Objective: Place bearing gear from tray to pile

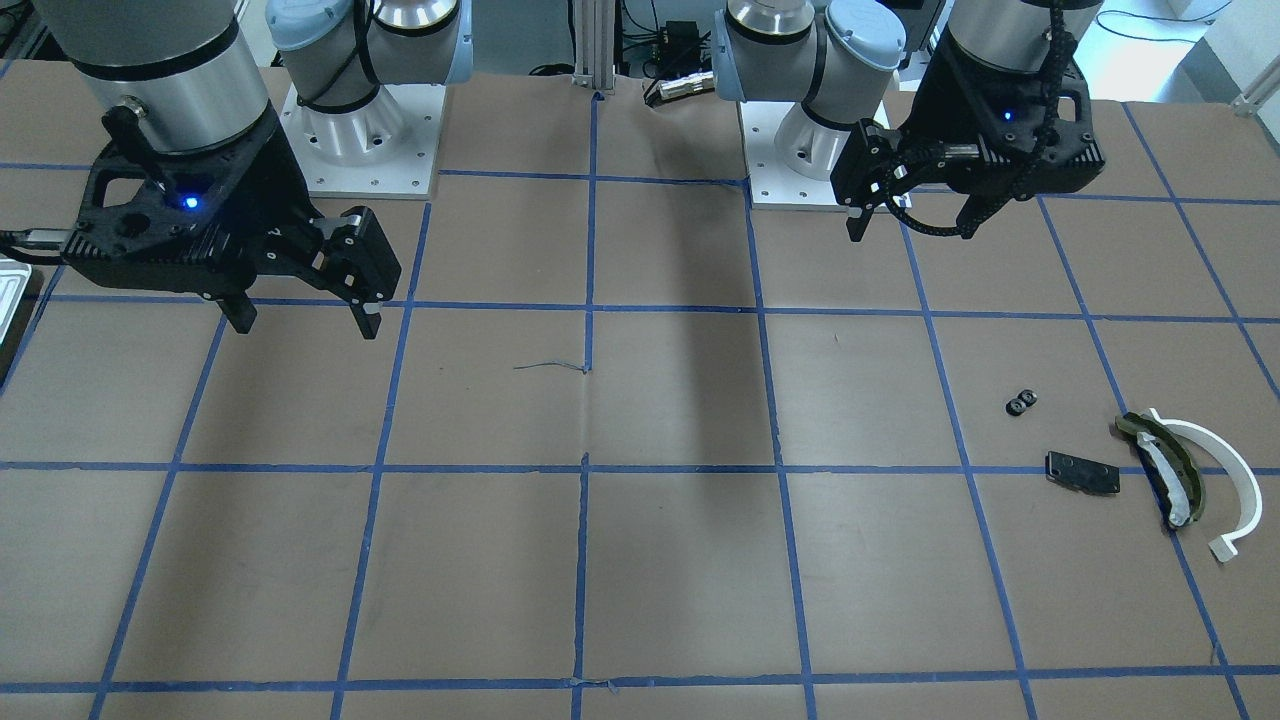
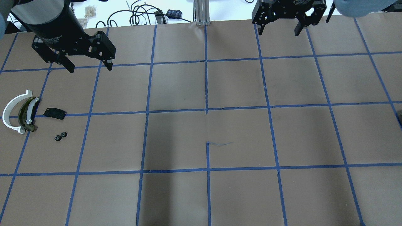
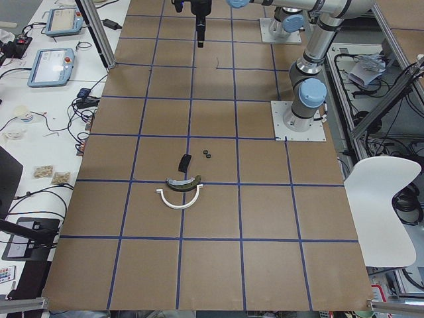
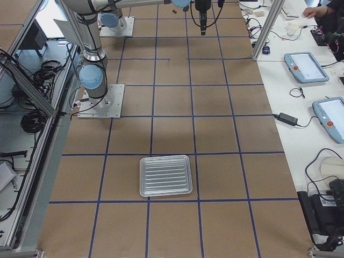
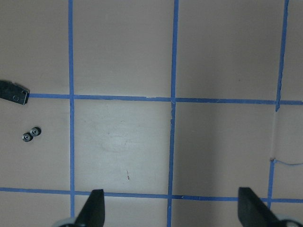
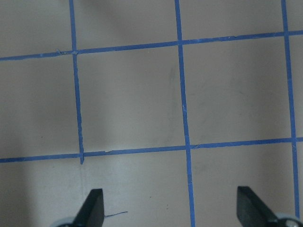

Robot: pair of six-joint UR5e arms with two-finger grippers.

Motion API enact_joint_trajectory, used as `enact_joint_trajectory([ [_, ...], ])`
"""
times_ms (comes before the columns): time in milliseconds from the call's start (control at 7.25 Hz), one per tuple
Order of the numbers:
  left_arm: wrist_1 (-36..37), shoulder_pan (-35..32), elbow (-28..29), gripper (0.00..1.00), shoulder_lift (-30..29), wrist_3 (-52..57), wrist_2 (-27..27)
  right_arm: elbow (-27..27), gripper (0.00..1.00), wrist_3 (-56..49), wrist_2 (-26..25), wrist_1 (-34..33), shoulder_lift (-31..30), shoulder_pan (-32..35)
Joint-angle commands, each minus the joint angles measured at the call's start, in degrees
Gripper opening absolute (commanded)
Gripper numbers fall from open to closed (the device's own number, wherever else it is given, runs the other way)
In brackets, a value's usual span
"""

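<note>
Two small black bearing gears lie side by side on the table beside the pile; they also show in the overhead view and the left wrist view. The pile holds a white arc strip, an olive curved piece and a black plate. The silver tray lies far off and looks empty. My left gripper is open and empty, raised behind the pile. My right gripper is open and empty, raised at the far side.
The two arm bases stand on white plates at the table's back. The brown table top carries a blue tape grid. Tablets and cables lie on the side benches beyond the table.
</note>
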Motion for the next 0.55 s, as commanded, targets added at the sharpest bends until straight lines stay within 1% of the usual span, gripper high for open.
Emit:
enact_joint_trajectory([
  [0,-0.05,0.04,0.16,1.0,-0.24,0.09,-0.05,-0.04,1.0,-0.08,-0.15,1.89,-0.12,0.1],
  [414,-0.04,0.13,0.07,1.0,0.02,0.09,-0.3,0.22,1.0,-0.08,-0.24,1.36,-0.47,0.1],
])
